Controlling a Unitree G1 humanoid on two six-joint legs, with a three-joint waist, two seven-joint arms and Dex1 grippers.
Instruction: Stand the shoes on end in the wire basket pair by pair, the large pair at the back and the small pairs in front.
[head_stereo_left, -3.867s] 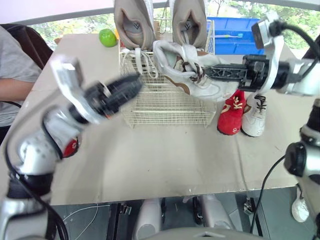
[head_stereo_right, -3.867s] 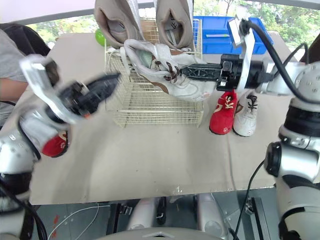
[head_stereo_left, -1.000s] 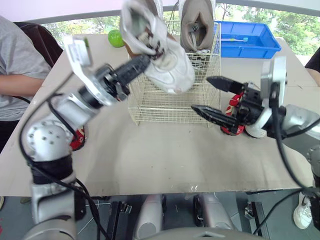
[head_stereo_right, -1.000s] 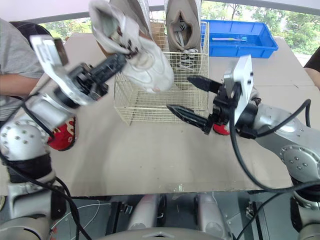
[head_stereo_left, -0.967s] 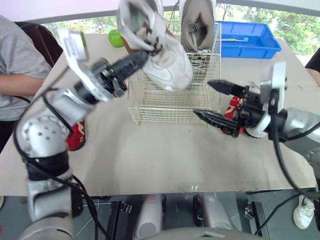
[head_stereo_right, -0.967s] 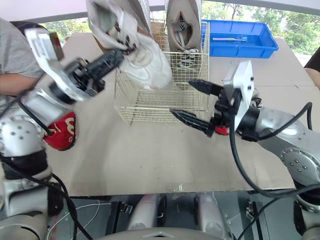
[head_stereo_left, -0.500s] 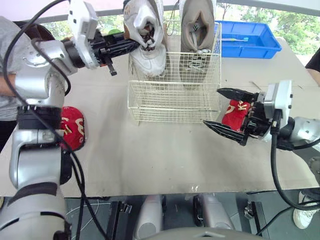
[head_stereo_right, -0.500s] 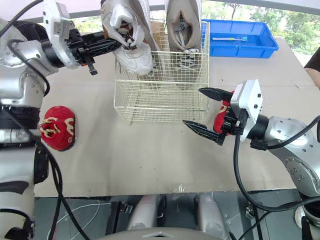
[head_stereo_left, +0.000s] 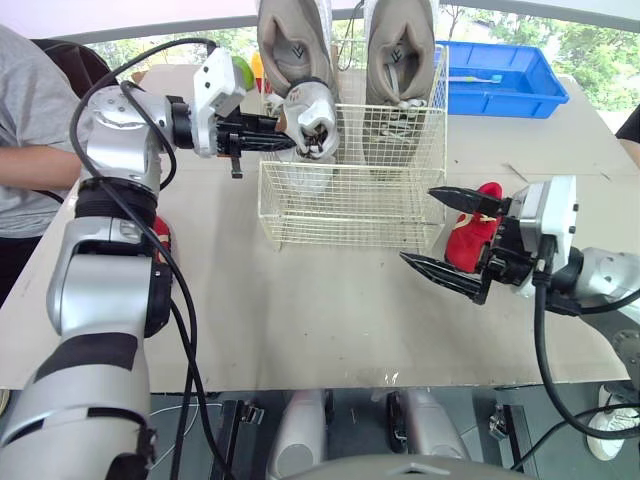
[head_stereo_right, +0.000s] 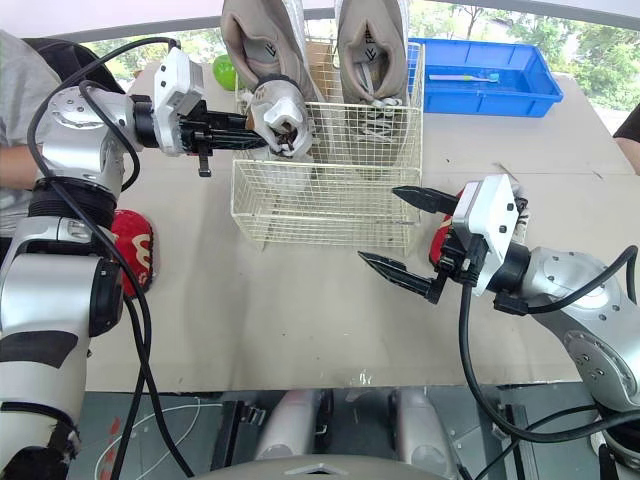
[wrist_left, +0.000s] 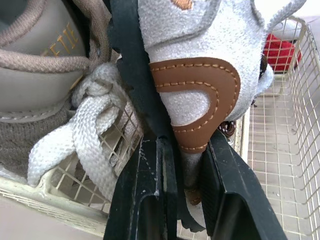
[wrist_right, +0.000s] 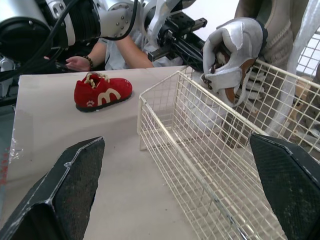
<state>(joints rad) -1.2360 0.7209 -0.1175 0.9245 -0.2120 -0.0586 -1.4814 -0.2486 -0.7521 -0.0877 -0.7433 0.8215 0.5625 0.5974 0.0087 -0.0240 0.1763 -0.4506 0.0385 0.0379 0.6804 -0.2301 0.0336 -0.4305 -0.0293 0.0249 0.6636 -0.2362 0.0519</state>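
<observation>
At the front-left corner of the wire basket (head_stereo_left: 350, 205), the left gripper (head_stereo_left: 283, 140) has its two black fingers clamped on the brown stitched heel patch of the white sneaker (head_stereo_left: 310, 115). The sneaker's heel is up above the rim and its toe points down inside the wire.

Right behind it, against the basket's back wall, two large taupe sneakers (head_stereo_left: 295, 45) stand on end. Each has a V-shaped mark on the tongue. In the left wrist view gold letters run along one collar, and only "ETIE" can be read. Its thick white lace presses on the mesh.

Just off the basket's right wall the right gripper (head_stereo_left: 418, 225) hangs with its fingers spread wide, holding nothing. A fuzzy red shoe (head_stereo_left: 470, 235) sits beside it. Its partner, the second red shoe (wrist_right: 102, 90), lies well out on the basket's left and shows a cream arch-shaped mark on its side.

The basket's front-right half is bare wire. Open tan table (head_stereo_left: 300, 320) runs from the front wall to the near edge.

Behind the basket to the right sits a blue plastic tray (head_stereo_left: 520, 95) with a toothbrush (head_stereo_left: 480, 77). A green ball (head_stereo_right: 224, 70) lies behind it to the left, and a person in a grey shirt (head_stereo_left: 30, 110) sits beyond the table's left edge.
</observation>
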